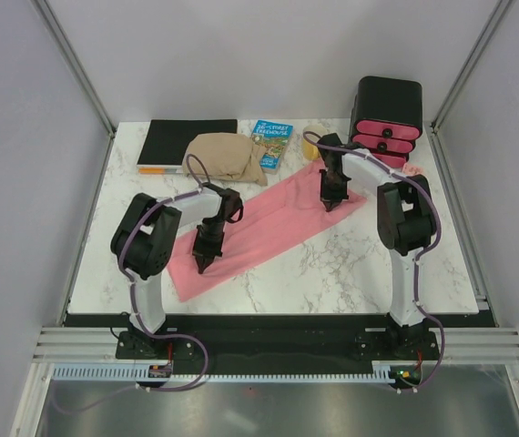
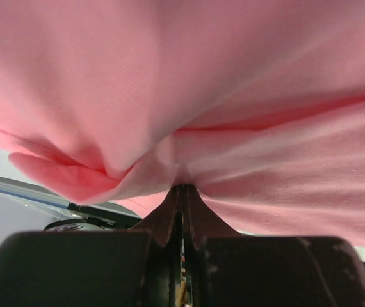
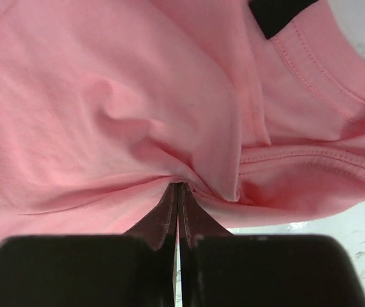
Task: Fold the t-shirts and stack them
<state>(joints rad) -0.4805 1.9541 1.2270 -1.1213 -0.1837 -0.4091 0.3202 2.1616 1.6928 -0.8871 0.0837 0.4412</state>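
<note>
A salmon-pink t-shirt point(image 1: 269, 228) lies folded into a long band running diagonally across the marble table, from near left to far right. My left gripper point(image 1: 203, 261) is shut on the t-shirt near its lower-left end; in the left wrist view the cloth point(image 2: 246, 128) bunches at the closed fingertips point(image 2: 184, 187). My right gripper point(image 1: 332, 202) is shut on the t-shirt near its upper-right end; the right wrist view shows cloth point(image 3: 137, 115) puckered at the fingertips point(image 3: 178, 185), with the collar seam and a dark label point(image 3: 278, 14) just beyond.
A beige bundle of cloth point(image 1: 226, 157) lies at the back, beside a black notebook point(image 1: 188, 144) and a blue book point(image 1: 270, 143). A black box with pink drawer fronts point(image 1: 386, 118) stands at the back right. A yellow object point(image 1: 312, 148) sits behind the right arm.
</note>
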